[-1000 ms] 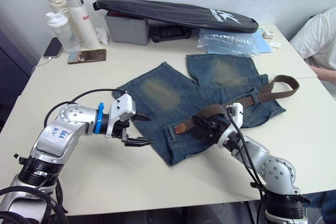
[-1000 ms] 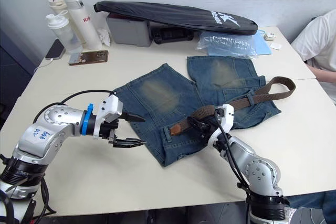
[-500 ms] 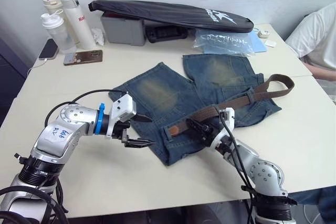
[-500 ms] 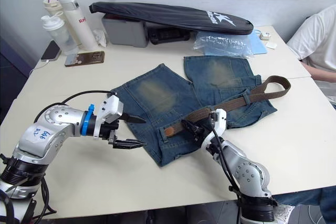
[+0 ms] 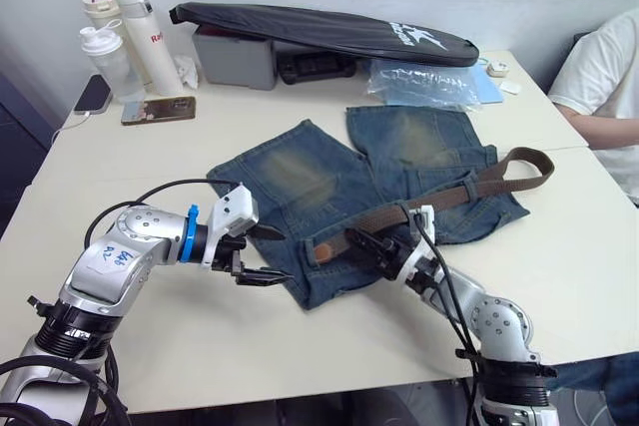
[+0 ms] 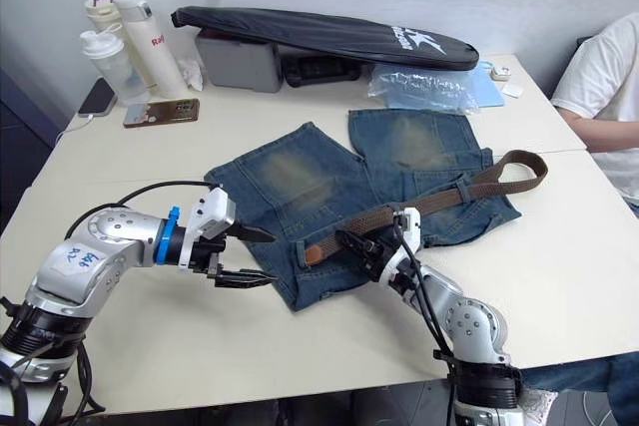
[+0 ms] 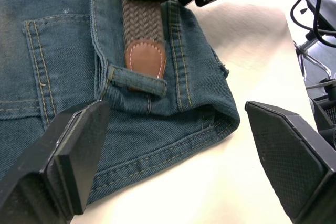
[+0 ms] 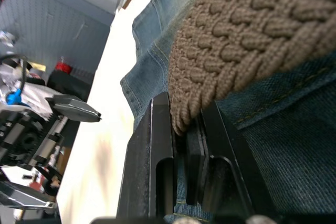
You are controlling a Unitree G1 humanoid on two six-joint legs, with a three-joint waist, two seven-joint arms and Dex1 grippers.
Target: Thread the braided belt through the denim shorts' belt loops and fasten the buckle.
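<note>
The denim shorts lie flat on the table, waistband nearest me. The braided belt runs across the waistband and curls into a loop at the right. My right gripper is shut on the belt a little behind its tan tip; the right wrist view shows the weave pinched between the fingers. In the left wrist view the tan tip ends right at a belt loop. My left gripper is open, just left of the waistband end. I cannot make out the buckle.
Bottles, two phones, a grey box under a long black bag and a plastic bag sit at the back. A person in a white shirt sits at the right edge.
My right gripper has carried the belt's tan tip a little leftward along the waistband. The left gripper stays open in about the same place. The head view has shifted slightly.
</note>
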